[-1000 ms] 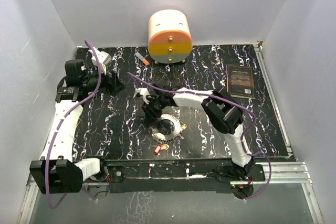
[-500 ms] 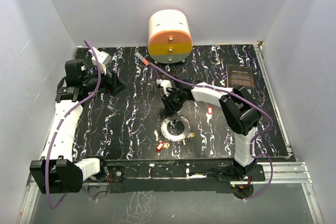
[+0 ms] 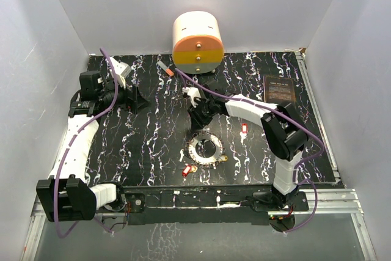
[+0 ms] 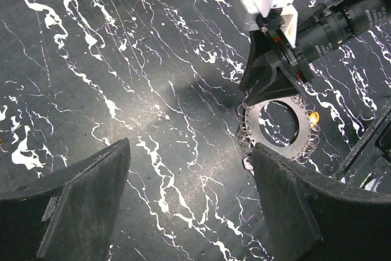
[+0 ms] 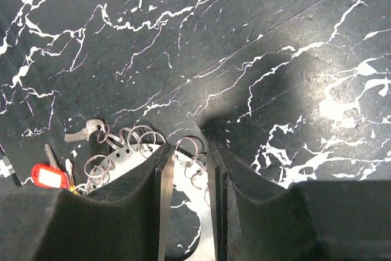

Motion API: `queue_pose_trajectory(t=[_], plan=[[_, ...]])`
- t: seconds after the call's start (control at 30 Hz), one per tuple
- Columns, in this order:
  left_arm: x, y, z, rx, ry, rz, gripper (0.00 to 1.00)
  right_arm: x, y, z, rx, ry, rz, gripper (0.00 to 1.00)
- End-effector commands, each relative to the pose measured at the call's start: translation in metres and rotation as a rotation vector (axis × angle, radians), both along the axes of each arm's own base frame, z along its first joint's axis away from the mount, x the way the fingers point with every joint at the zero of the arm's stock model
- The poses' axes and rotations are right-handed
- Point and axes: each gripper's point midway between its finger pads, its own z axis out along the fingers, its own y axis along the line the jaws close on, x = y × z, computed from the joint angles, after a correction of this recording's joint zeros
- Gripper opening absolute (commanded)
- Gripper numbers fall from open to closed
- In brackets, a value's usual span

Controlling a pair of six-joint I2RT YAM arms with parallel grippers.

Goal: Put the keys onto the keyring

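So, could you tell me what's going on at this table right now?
The right gripper is down at the far rim of the keyring, with its jaws narrowly parted astride the edge. I can't tell whether it is actually clamping the rim. The left gripper hovers open and empty off to the left. A red key lies at the ring's near edge, and a second red key lies apart from it, to its right.

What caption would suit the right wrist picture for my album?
Right gripper straddling the keyring on a black marbled table, red key beside it.
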Motion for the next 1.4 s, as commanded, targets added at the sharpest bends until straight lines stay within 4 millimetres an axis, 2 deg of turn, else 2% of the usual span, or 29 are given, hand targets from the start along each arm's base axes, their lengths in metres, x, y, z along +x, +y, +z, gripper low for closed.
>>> queue_pose_trajectory(t=[0.0,0.27,0.6,0.93,1.03,1.1,1.23,1.3,1.37], plan=[[-0.004,-0.006,0.006,-0.031,-0.017,-0.031,0.79,0.016,0.019,0.012,0.068,-0.042,0.019,0.33],[-0.004,-0.008,0.004,-0.042,-0.007,-0.037,0.8,0.005,0.011,-0.013,0.023,0.031,0.015,0.32],[-0.005,-0.008,0.006,-0.044,-0.013,-0.039,0.8,-0.009,0.006,-0.02,0.021,0.077,0.009,0.32],[-0.005,-0.008,0.007,-0.048,-0.016,-0.039,0.81,-0.026,0.009,-0.03,0.043,0.141,0.059,0.3],[-0.005,-0.009,0.006,-0.051,-0.013,-0.042,0.81,-0.025,0.01,-0.03,0.049,0.136,0.065,0.25],[-0.006,-0.01,0.007,-0.058,-0.011,-0.048,0.81,-0.023,0.012,-0.029,0.052,0.127,0.063,0.17],[-0.008,-0.013,0.008,-0.078,-0.006,-0.066,0.82,-0.015,0.014,-0.027,0.06,0.104,0.047,0.08],[-0.01,-0.016,0.01,-0.097,-0.002,-0.08,0.83,-0.011,0.017,-0.018,0.089,0.069,0.03,0.08],[-0.013,-0.02,0.013,-0.125,0.004,-0.103,0.83,-0.007,0.02,0.003,0.146,0.011,0.009,0.08]])
